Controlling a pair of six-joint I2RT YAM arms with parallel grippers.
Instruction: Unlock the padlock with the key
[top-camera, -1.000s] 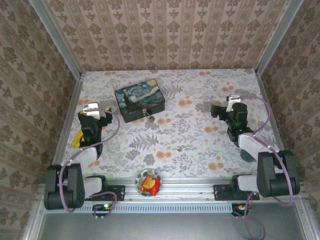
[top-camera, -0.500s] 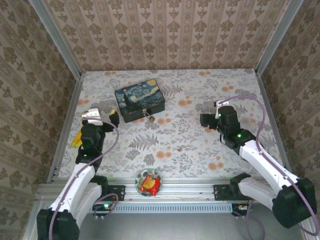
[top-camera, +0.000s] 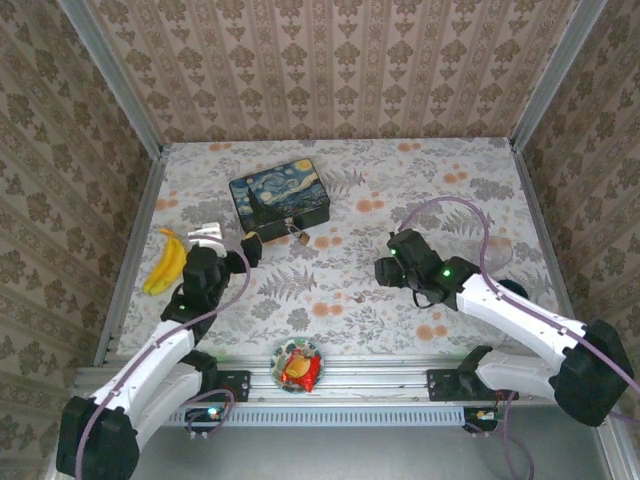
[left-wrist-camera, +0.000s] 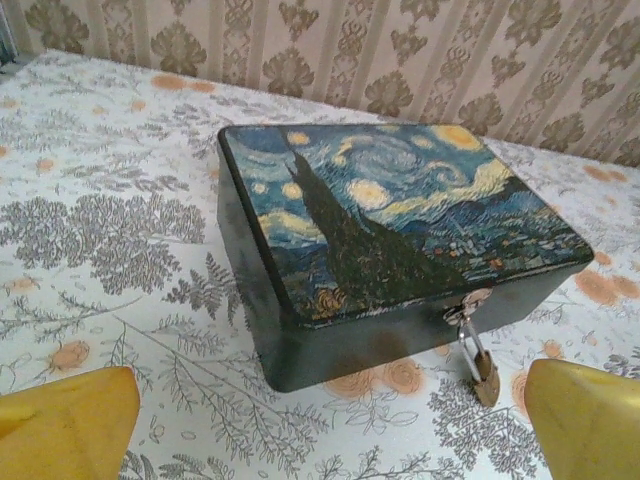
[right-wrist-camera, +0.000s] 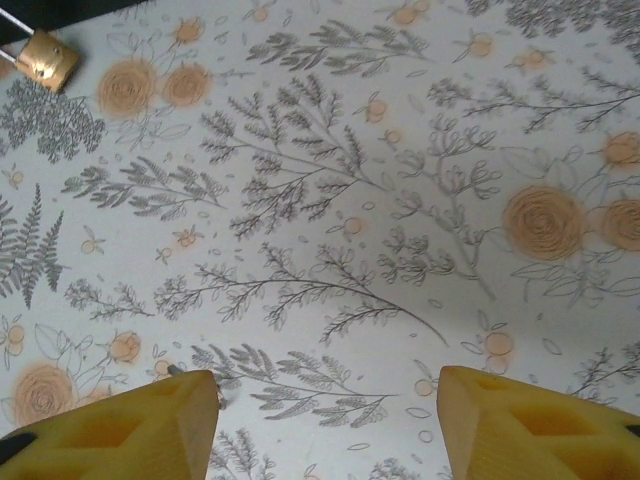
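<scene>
Padlock (left-wrist-camera: 483, 370) hangs off the front latch of the painted tin box (left-wrist-camera: 400, 220), long axis near upright. I find the left jaws spread wide, facing that front, the nearer pair; right jaws spread, empty, farther out from it.

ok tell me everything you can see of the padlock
The padlock is tiny, with a squarish brass-coloured body and a thin silvery shackle. The shackle looks closed, looped through the latch on the front wall of the painted tin box. It hangs slightly tilted, its body down by the flowered tablecloth; whether it rests on the cloth is unclear. Nothing else touches it.
</scene>
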